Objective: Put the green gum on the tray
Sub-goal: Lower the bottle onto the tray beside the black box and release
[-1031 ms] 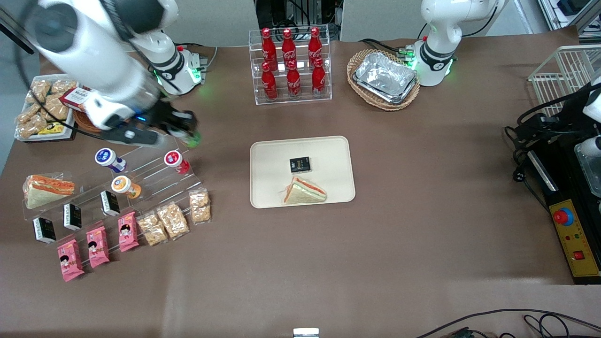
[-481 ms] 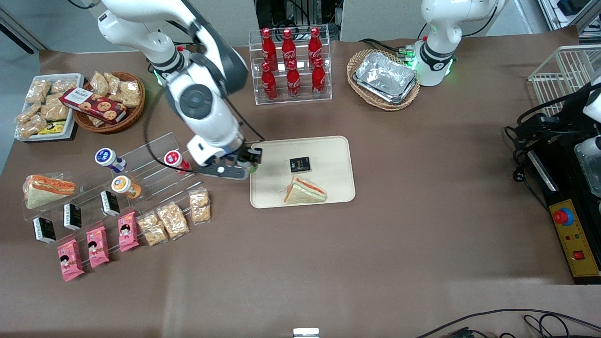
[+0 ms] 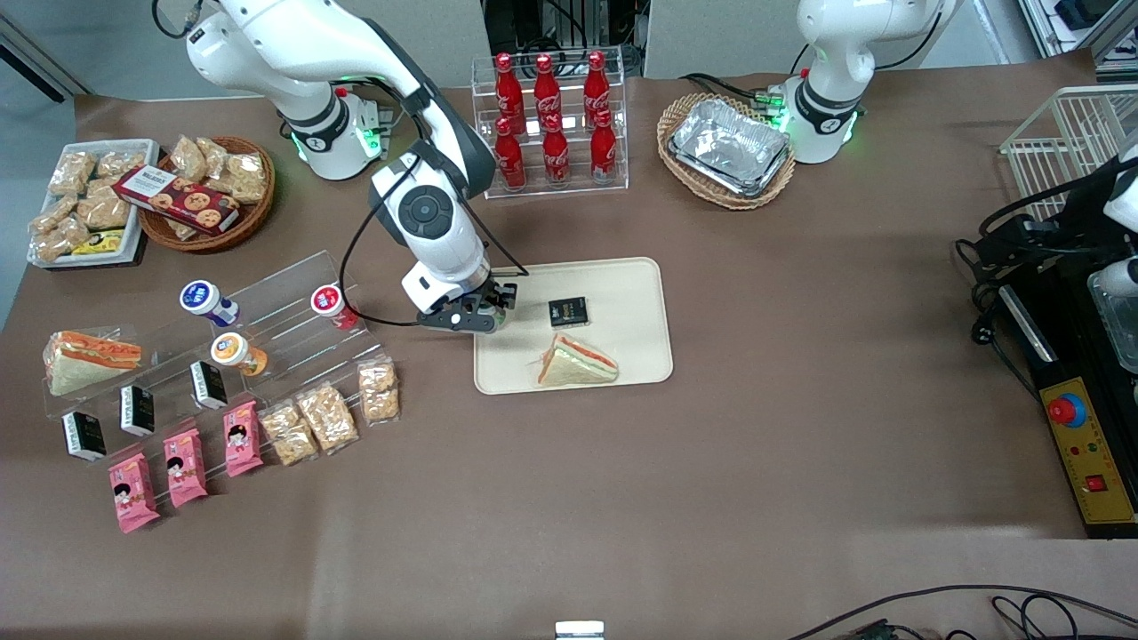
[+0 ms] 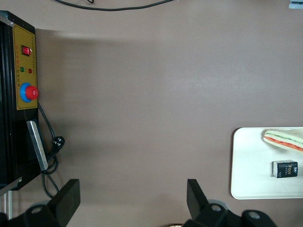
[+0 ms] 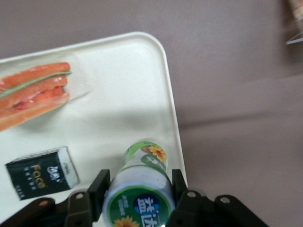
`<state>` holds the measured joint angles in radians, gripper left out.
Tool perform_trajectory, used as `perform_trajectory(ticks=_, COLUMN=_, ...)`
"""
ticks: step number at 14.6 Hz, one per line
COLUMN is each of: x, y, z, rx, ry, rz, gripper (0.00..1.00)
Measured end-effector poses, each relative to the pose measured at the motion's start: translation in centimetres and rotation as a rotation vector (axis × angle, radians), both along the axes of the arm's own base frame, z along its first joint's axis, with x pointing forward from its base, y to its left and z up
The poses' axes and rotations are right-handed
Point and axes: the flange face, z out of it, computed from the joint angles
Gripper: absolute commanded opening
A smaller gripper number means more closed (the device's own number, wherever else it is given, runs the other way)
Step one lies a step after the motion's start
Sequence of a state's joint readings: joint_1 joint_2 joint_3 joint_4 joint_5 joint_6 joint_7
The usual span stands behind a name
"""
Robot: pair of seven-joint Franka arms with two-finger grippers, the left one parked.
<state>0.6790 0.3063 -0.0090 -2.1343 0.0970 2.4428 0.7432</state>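
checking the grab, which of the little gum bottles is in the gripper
The green gum, shut between the gripper fingers above the tray edge. The red-lidded, orange and blue-lidded bottles sit on the clear stepped stand.

- Table point(image 4: 142, 104): brown cloth surface, filling most of the view.
- Tray point(image 4: 246, 161): cream, rounded corners, low rim; only part of it shows, cut off at the view's edge.
- Sandwich point(image 4: 284, 139): wedge with orange and green filling, lying on the tray.
- Black packet point(image 4: 284, 169): small, white lettering, on the tray just beside the sandwich, not touching it.
- Control box point(image 4: 23, 71): yellow panel on a black body, with a red round button on a blue ring and a small red switch.
- Black cable point(image 4: 49, 156): with plug, lying beside the box.
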Motion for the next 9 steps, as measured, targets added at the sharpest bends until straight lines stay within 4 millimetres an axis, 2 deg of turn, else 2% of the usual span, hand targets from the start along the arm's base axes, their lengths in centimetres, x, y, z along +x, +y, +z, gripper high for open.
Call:
perform_trajectory(ticks=3, x=-1.6, y=0.7, z=-3.2, rx=-0.003, ry=-0.008, rz=0.001, gripper=0.51)
perform_trajectory(ticks=4, x=-1.8, y=0.9, z=-3.5, rx=-0.001, ry=-0.013, rz=0.003, gripper=0.7)
perform_trajectory(ticks=5, x=-1.8, y=1.0, z=-3.4, rx=0.0, ry=-0.015, rz=0.003, gripper=1.0)
perform_trajectory(ticks=9, x=-1.8, y=0.9, z=-3.6, rx=-0.001, ry=-0.016, rz=-0.005, gripper=1.0)
